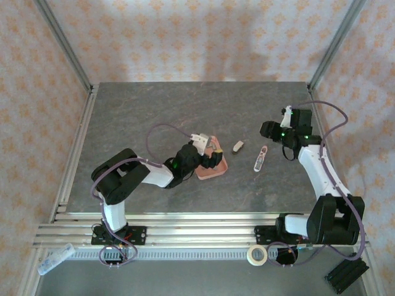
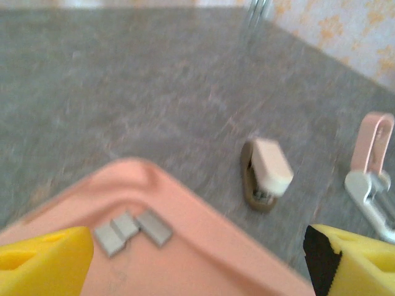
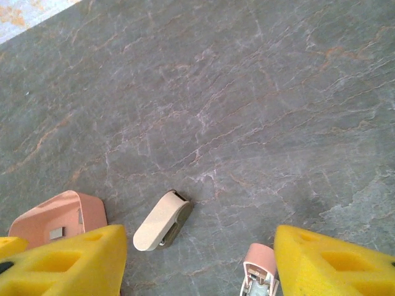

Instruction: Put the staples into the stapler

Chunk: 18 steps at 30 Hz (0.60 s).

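Note:
Three short grey staples (image 2: 133, 229) lie side by side in the salmon-pink tray (image 2: 203, 246); one of them (image 3: 57, 232) also shows in the right wrist view. My left gripper (image 2: 197, 271) hovers open just above the tray (image 1: 213, 168), its yellow fingers (image 2: 43, 262) spread wide with nothing between them. The pink-and-white stapler (image 1: 260, 158) lies on the table to the right of the tray, with its tip (image 3: 259, 277) near my right finger. My right gripper (image 1: 266, 131) hangs open above and behind the stapler (image 2: 373, 179), holding nothing.
A cream stubby piece (image 1: 238, 147) lies on the grey stone table between tray and stapler, also visible from the wrists (image 2: 268, 172) (image 3: 162, 220). Aluminium rails (image 1: 74, 154) frame the table. A tape roll (image 1: 257, 254) sits on the front ledge.

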Tool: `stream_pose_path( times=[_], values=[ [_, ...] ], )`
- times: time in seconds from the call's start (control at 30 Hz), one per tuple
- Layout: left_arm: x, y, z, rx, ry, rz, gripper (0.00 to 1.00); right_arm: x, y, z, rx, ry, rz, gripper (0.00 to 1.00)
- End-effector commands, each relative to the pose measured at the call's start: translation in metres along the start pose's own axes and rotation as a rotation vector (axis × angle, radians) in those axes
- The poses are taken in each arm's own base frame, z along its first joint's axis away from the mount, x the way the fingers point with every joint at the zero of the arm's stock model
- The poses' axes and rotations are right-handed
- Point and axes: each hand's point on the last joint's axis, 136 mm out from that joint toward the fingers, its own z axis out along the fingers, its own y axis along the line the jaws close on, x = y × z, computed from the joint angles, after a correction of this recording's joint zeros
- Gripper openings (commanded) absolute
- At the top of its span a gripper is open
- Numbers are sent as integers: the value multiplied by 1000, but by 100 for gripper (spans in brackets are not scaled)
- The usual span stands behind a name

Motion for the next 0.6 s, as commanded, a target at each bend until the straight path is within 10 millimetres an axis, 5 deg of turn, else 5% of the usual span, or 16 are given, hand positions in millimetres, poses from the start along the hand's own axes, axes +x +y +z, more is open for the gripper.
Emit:
stream_pose_path(
  times=[0.0,0.2,0.57],
  values=[
    [-21,-6,-13,12,-67,-44,89,-10,6,2,-32,-3,-19,67],
    [-5,-20,-13,48,-27,-28,89,-13,0,16,-11,30,-23,69],
    [-11,-21,-15,44,-40,-6,89,27,-23,60,41,286,32,60]
  ],
)
